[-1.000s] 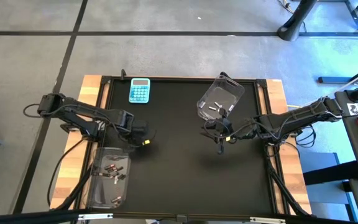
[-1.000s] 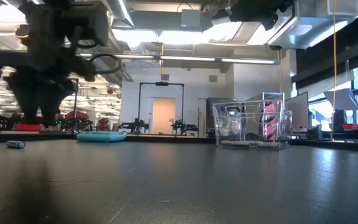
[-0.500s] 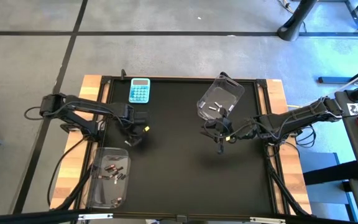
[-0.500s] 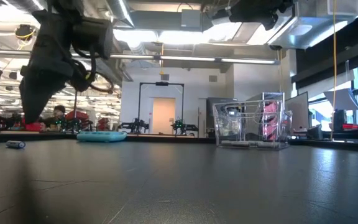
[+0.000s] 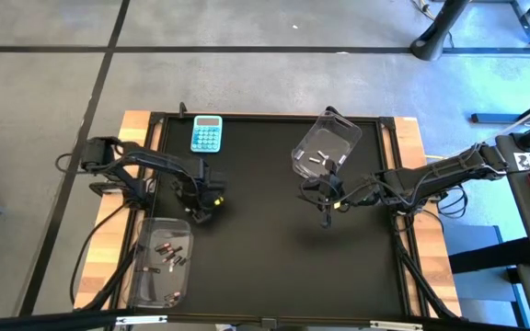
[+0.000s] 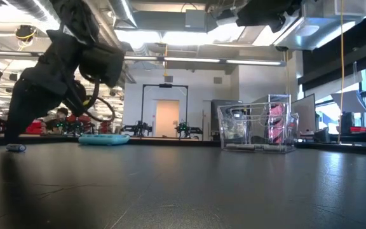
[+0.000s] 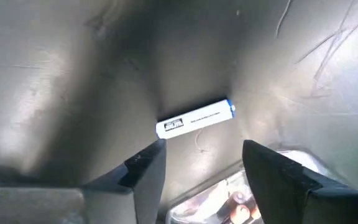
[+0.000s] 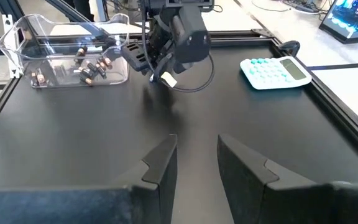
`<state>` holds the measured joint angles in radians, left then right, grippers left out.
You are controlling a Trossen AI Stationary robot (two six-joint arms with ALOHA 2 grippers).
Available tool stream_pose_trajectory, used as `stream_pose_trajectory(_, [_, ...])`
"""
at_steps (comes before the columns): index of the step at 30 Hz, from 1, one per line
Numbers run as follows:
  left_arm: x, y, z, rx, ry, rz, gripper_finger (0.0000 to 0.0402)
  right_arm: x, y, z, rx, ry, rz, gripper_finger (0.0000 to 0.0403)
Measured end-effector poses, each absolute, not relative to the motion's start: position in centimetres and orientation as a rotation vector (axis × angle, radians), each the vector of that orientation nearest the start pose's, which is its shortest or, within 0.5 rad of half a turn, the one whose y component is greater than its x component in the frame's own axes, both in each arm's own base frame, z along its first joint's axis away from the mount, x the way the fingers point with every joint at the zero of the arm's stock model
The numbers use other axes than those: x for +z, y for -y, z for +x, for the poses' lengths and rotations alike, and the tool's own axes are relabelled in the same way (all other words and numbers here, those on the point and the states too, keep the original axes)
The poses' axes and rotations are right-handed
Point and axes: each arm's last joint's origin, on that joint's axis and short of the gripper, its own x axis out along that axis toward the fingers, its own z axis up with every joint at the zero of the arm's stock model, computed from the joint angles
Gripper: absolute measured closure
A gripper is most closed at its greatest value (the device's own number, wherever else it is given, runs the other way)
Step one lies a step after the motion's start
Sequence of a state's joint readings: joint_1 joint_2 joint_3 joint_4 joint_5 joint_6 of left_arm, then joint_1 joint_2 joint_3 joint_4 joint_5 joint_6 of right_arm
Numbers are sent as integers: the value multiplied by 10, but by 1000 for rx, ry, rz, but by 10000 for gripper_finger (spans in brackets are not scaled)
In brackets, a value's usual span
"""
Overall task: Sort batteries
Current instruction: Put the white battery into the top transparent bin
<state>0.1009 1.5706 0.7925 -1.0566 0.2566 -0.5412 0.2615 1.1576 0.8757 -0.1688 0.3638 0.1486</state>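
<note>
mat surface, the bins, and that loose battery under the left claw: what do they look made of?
Mat: matte black sheet, probably rubber or plastic; fine scratches catch the light.
Bins: clear rigid plastic, glossy; contents show through.
Loose battery: white printed wrapper with a blue end, likely over metal. It lies ahead of the open left claw.

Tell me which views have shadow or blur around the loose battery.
Left wrist view: the white battery is sharp, lying in the dark shadow cast by the left tool. Low view: the arm over it is dark and soft against bright ceiling lights; the battery shows only as a small speck.
</note>
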Motion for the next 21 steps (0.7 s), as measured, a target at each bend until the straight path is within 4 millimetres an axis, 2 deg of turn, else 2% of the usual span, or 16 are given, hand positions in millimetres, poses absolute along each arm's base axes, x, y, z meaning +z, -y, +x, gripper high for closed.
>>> stream_pose_trajectory(5, [135,-14,214,364,-1867,-681,219,293,-55,245,-132,-428,7,288])
stream_pose_trajectory(10, [127,-17,219,385,-1847,-620,229,293,-55,245,-132,-430,7,288])
stream_pose_trajectory(21, [135,-31,224,447,-1718,-559,243,292,-55,245,-134,-431,8,288])
